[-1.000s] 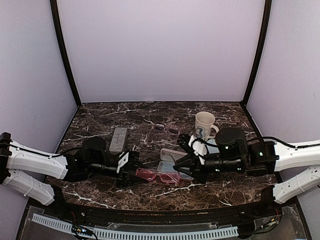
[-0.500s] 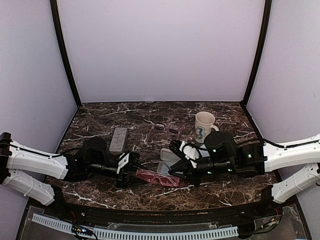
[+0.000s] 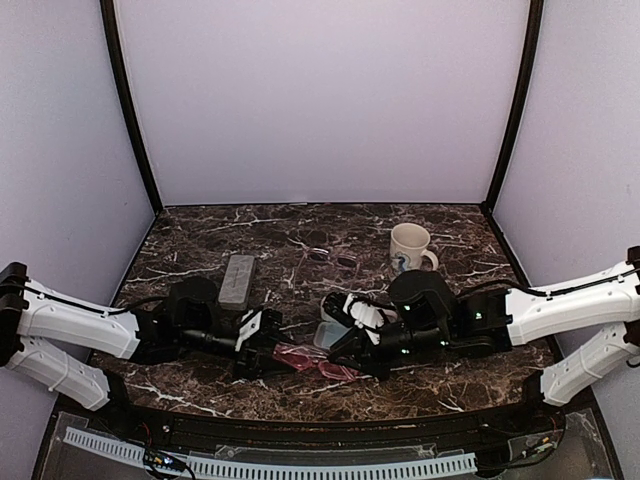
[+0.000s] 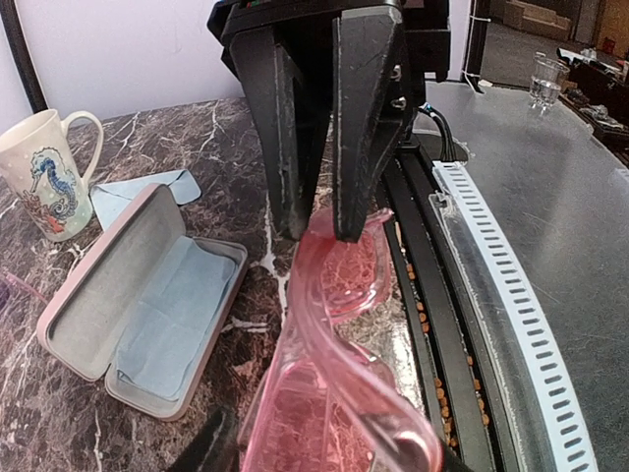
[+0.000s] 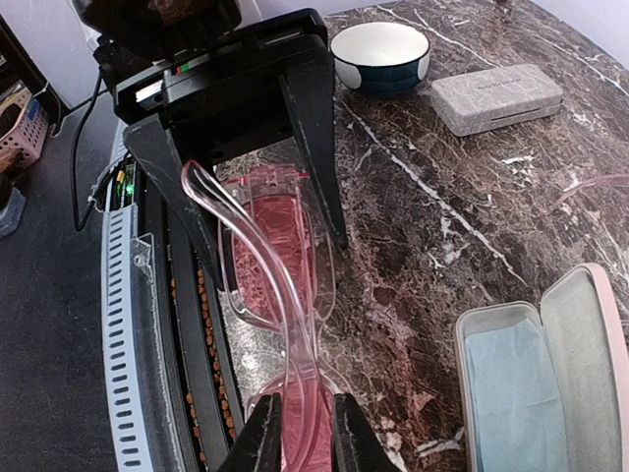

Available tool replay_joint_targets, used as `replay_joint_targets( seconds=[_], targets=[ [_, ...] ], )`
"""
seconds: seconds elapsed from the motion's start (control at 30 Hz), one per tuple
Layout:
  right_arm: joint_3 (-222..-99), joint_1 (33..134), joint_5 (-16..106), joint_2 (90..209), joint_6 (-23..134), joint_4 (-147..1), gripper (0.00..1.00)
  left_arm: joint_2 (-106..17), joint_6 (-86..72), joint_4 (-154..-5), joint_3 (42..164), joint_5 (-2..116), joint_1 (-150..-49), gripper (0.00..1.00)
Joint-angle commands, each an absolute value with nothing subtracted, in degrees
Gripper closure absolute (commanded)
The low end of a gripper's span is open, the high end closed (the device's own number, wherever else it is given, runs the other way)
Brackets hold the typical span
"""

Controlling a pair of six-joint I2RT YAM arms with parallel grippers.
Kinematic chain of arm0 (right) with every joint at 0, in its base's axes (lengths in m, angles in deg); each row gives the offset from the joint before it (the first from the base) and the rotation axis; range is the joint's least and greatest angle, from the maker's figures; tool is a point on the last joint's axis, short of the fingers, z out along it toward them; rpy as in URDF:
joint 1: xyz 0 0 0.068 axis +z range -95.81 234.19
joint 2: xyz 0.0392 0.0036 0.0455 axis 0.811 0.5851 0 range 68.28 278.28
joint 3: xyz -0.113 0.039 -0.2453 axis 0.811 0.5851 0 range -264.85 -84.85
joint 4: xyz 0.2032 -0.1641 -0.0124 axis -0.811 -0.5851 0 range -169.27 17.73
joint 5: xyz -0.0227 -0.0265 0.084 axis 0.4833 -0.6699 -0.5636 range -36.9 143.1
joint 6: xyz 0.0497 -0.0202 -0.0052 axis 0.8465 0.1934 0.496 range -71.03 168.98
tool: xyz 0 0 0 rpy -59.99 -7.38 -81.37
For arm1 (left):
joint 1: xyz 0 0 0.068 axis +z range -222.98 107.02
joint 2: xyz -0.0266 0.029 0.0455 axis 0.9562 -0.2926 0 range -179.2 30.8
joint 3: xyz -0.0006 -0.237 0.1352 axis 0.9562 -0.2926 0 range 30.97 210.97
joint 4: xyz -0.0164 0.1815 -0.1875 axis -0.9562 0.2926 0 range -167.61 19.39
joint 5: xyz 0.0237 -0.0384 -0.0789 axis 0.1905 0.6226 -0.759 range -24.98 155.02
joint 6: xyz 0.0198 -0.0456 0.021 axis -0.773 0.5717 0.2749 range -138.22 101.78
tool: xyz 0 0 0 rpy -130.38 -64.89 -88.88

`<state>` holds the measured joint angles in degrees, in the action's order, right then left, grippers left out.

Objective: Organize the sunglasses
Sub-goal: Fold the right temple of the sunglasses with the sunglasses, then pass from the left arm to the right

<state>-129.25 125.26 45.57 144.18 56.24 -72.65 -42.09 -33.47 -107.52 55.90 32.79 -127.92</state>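
Right wrist view: right gripper (image 5: 302, 433), at 6 o'clock, pinches the chunky translucent red-pink sunglasses (image 5: 298, 379); left gripper (image 5: 280, 261), at 12 o'clock, half-spread, clamps the far lens.

a mug (image 4: 44, 172) stands beyond the open pink case (image 4: 103, 270) (blue cloth (image 4: 172, 310) inside), a grey case (image 3: 237, 279) apart.

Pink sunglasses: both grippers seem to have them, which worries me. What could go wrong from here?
The left gripper and right gripper both clamp the sunglasses; opposing pull or twist could bend or crack the frame. They are in the air over the table, so a slip might drop them onto it.
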Motion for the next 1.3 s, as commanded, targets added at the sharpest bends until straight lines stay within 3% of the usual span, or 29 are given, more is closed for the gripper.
replay_joint_targets(
  seconds=[0.0, 0.27, 0.57, 0.7, 0.9, 1.1, 1.27],
  targets=[
    [-131.98, 125.38, 41.53, 145.44, 57.21, -68.55, 0.8, -42.45, -34.85, -109.04, 57.16, 33.17, -128.09, 1.0],
    [-133.58, 125.23, 41.69, 146.5, 57.51, -70.17, 0.72, -43.01, -35.53, -108.91, 56.92, 33.26, -128.1, 1.0],
    [-134.69, 123.13, 39.92, 144.91, 57.96, -73.99, 0.46, -43.3, -35.79, -108.8, 56.85, 32.88, -128.18, 1.0],
    [-137.68, 122.73, 39.17, 147.57, 56.88, -78.34, 0.31, -43.3, -36.24, -108.21, 57.19, 32.55, -128.22, 1.0],
    [-140.85, 122.43, 36.76, 152.26, 55.13, -81.82, 0.18, -42.8, -36.72, -107.65, 57.34, 32.18, -128.44, 1.0],
    [-142.75, 122.32, 36.36, 155.51, 53.78, -83.99, 0.12, -42.25, -37.06, -107.22, 57.52, 31.41, -128.6, 1.0],
    [-143.2, 122.31, 36.61, 157.05, 53.21, -84.59, 0.14, -42.08, -36.96, -107.48, 57.26, 31.11, -128.62, 1.0]
  ],
)
